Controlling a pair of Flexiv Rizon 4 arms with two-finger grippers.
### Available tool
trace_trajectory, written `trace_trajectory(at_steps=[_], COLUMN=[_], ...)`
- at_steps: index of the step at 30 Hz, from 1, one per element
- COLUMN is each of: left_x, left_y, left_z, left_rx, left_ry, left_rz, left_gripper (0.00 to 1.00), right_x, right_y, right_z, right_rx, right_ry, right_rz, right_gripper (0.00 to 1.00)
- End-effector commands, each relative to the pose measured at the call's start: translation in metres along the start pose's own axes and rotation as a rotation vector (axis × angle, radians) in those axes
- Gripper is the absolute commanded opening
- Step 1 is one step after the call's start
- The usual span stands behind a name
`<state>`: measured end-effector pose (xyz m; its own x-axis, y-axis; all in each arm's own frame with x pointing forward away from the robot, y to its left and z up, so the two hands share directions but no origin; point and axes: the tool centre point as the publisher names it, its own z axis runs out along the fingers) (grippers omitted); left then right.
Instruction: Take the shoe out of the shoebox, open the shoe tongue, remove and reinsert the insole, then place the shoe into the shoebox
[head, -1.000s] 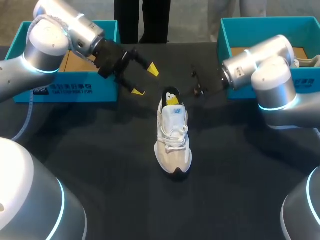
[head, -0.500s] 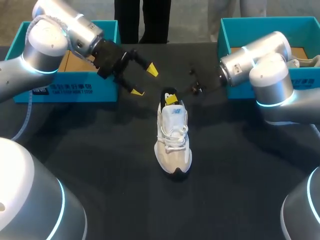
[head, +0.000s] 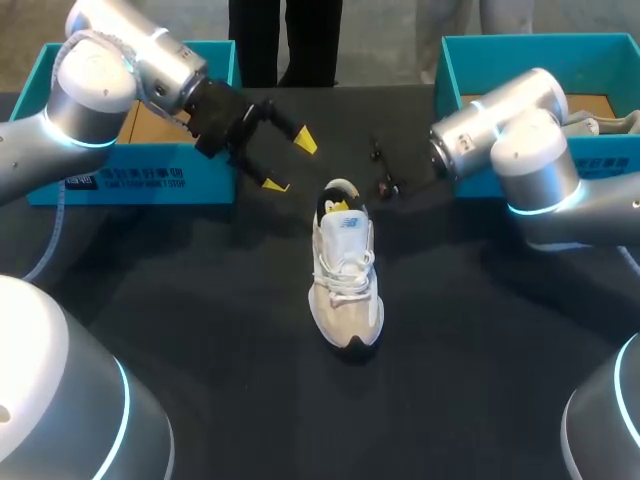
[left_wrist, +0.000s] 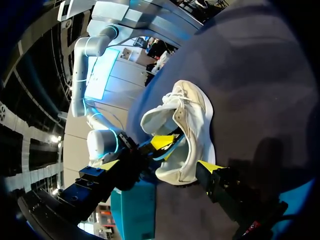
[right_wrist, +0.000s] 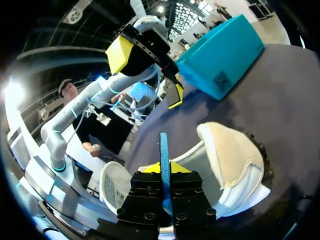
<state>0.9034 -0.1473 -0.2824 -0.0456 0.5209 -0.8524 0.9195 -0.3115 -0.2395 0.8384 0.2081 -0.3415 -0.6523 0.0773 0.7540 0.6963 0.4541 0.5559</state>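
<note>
The white sneaker (head: 346, 272) lies on the black table (head: 200, 330), toe toward me. My right gripper (head: 338, 207) reaches into its heel opening. In the right wrist view the right gripper (right_wrist: 164, 168) is shut on the thin blue edge of the insole (right_wrist: 163, 150), standing up between its fingers above the shoe (right_wrist: 235, 160). My left gripper (head: 288, 162) hangs open just left of the heel, holding nothing. The left wrist view shows the left gripper (left_wrist: 161, 165) spread wide around the heel end of the sneaker (left_wrist: 187, 120) without touching it.
A teal shoebox (head: 130, 172) stands at the back left behind my left gripper. A second teal shoebox (head: 520, 55) at the back right holds another shoe (head: 612, 122). The teal box (right_wrist: 220, 55) also shows in the right wrist view.
My right gripper has shut on the insole inside the heel, and the right arm has shifted a little to the left. The left arm and the shoe have stayed put.
</note>
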Motion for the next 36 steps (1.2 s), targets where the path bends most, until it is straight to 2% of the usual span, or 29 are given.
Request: trace_trajectory(at_steps=[1, 10, 11, 15, 22, 36], left_x=[0.0, 0.0, 0.0, -0.001, 0.0, 0.003], left_y=[0.0, 0.001, 0.001, 0.001, 0.0, -0.003], left_z=[0.001, 0.002, 0.003, 0.003, 0.002, -0.002], left_rx=[0.0, 0.006, 0.007, 0.009, 0.007, -0.005], left_ry=[0.002, 0.003, 0.003, 0.004, 0.001, -0.001], left_rz=[0.001, 0.006, 0.006, 0.008, 0.007, 0.001], left_gripper=[1.0, 1.0, 1.0, 1.0, 1.0, 1.0], right_x=[0.003, 0.004, 0.004, 0.005, 0.007, 0.005], right_y=[-0.003, -0.01, -0.009, -0.005, 0.001, 0.012], right_z=[0.006, 0.005, 0.004, 0.001, -0.002, -0.009], right_rx=[0.002, 0.005, 0.004, 0.003, 0.012, 0.018], right_ry=[0.001, -0.005, -0.009, -0.021, -0.042, -0.064], right_rz=[0.012, 0.034, 0.033, 0.024, 0.004, -0.024], right_gripper=[0.0, 0.01, 0.07, 0.17, 0.27, 0.3])
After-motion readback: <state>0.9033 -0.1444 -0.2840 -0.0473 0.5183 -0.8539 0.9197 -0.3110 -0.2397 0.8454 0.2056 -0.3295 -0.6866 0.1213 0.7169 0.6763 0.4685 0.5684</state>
